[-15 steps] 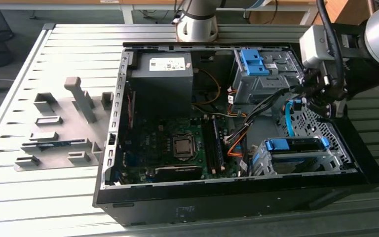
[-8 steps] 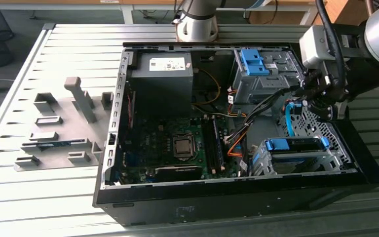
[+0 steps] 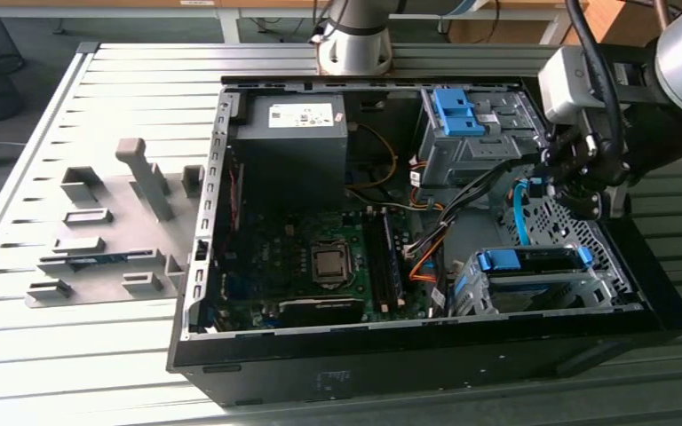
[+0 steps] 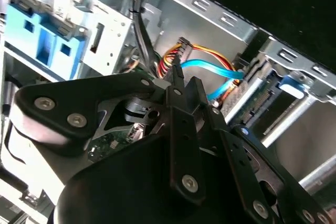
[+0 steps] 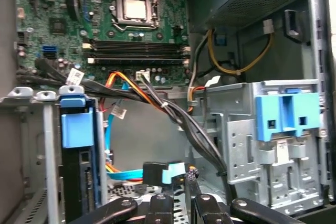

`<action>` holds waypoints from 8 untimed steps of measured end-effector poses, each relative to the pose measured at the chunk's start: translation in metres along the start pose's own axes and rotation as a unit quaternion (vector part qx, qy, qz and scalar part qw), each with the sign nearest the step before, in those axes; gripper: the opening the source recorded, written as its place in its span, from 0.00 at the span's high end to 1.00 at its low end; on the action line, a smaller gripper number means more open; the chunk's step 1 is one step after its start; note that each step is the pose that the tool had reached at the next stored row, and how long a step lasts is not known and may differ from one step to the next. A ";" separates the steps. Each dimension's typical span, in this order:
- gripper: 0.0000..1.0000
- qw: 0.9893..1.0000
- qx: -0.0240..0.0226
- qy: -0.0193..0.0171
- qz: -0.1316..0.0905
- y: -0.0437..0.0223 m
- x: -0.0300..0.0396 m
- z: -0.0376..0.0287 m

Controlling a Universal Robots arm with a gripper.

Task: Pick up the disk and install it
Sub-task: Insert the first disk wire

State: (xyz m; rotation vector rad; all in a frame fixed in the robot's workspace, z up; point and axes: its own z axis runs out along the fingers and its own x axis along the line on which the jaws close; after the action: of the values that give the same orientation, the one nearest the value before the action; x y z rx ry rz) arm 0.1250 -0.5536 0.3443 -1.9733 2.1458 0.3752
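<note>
Black jointed bars of my pincer (image 4: 186, 80) crowd the foreground in both wrist views; whether it is clenched or released I cannot tell. It hangs inside the open computer case (image 3: 205, 266), just beside a thin blue cable (image 3: 517, 217). The disk (image 5: 79, 150) is slotted into a silver sheet-metal cage (image 5: 31, 129), blue plastic handle outward. Bundled black and orange wires (image 5: 173, 111) run between that cage and a second one bearing a blue bracket (image 3: 454, 111). Beyond lie the green motherboard (image 3: 305, 257) and a dark power-supply box (image 3: 294, 142).
</note>
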 end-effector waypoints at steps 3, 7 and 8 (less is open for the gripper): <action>0.76 1.000 0.001 0.014 0.000 0.0000 0.0000 0.0000; 0.76 1.000 0.003 0.031 0.001 0.0000 0.0000 0.0000; 0.76 0.999 0.003 0.033 0.001 0.0000 0.0000 0.0000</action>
State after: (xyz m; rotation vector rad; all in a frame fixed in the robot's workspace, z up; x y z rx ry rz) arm 0.1250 -0.5536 0.3443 -2.0086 2.1859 0.3069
